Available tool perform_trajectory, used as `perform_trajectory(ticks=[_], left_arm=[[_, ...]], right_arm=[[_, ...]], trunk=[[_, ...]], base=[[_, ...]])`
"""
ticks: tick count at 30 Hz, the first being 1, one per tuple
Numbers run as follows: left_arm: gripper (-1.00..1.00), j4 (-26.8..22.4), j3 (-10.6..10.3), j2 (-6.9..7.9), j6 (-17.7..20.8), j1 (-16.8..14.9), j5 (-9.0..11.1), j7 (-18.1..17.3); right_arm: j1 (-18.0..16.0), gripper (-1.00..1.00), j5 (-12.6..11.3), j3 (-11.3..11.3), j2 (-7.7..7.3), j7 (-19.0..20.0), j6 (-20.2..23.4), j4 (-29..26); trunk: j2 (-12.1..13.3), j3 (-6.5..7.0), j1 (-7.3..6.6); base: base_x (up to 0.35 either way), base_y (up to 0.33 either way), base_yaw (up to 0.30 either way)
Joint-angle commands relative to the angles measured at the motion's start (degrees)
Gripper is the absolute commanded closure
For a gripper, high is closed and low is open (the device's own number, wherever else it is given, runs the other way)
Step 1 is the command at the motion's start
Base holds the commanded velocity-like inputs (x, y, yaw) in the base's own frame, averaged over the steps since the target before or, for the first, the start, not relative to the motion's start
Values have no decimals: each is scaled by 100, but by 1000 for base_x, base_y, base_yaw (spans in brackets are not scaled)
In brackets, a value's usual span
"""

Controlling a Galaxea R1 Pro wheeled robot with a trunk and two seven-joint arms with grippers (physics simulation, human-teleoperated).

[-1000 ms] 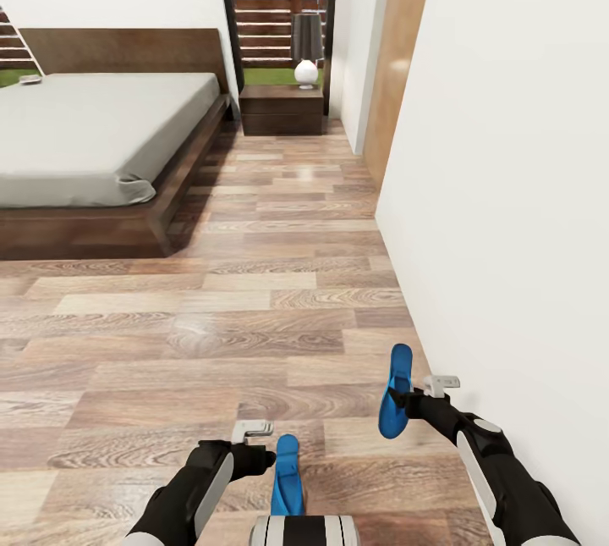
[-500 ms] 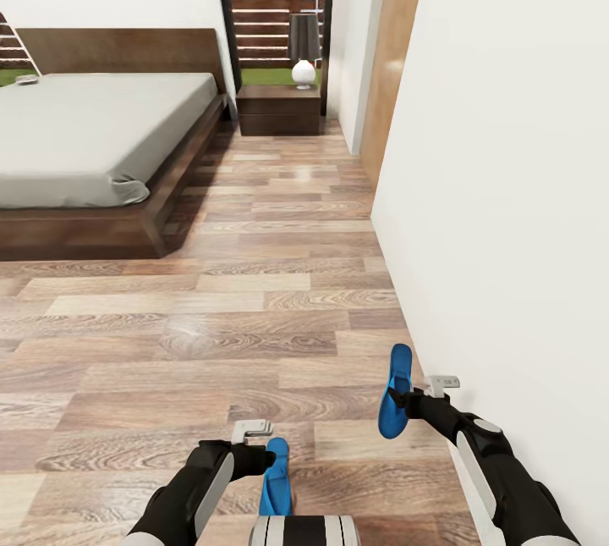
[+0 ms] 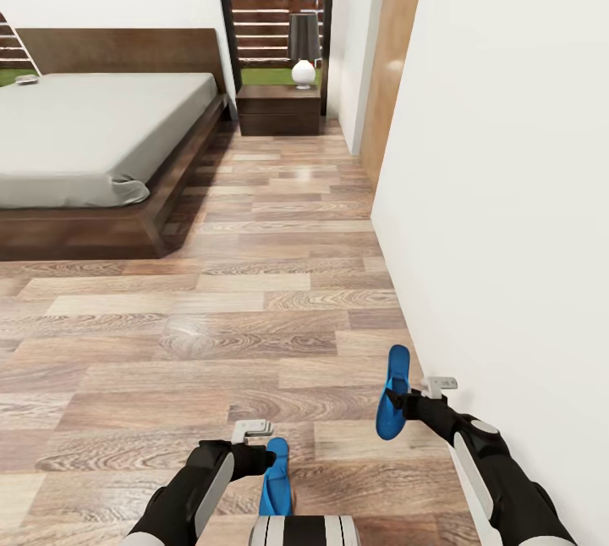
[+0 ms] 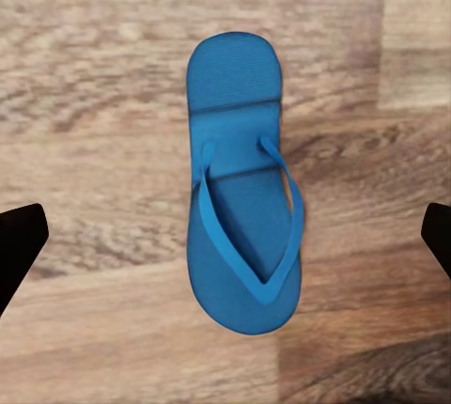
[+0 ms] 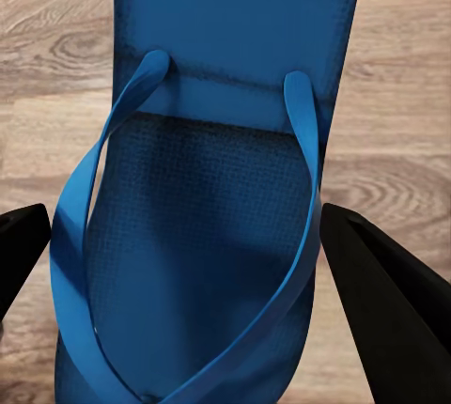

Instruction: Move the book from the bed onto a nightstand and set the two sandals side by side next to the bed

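Observation:
One blue sandal (image 4: 242, 197) lies flat on the wood floor, straps up, under my left gripper (image 3: 266, 461), whose fingers stand wide open on either side without touching it. It also shows in the head view as the sandal (image 3: 275, 487) by my trunk. My right gripper (image 3: 408, 404) is shut on the other sandal (image 3: 392, 392), held roughly flat above the floor near the white wall. The bed (image 3: 127, 224) stands far left, with the book (image 3: 30, 79) a small flat shape at its far corner. A nightstand (image 3: 281, 110) stands beside the headboard.
A white wall (image 3: 507, 190) runs close along my right side, with a wooden door (image 3: 397, 46) further on. A lamp (image 3: 304, 46) stands on the nightstand in front of a slatted window. Open floor (image 3: 254, 309) stretches between me and the bed.
The left sandal has left my left gripper and dropped flat onto the floor. My right gripper with its sandal has shifted slightly left. The view has shifted a little.

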Motion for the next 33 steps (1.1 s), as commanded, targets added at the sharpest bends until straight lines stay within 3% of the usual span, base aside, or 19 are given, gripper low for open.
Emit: perform_trajectory(ticks=[1, 33], left_arm=[[-100, -7, -6, 3, 28, -1, 36, 12], [-100, 2, -22, -12, 22, -1, 107, -1]], right_arm=[[1, 100, -61, -10, 1, 18, 47, -8], [6, 100, -55, 0, 11, 12, 38, 7]], trunk=[[-2, -4, -1], [-2, -4, -1]], base=[[0, 0, 0], [0, 0, 0]])
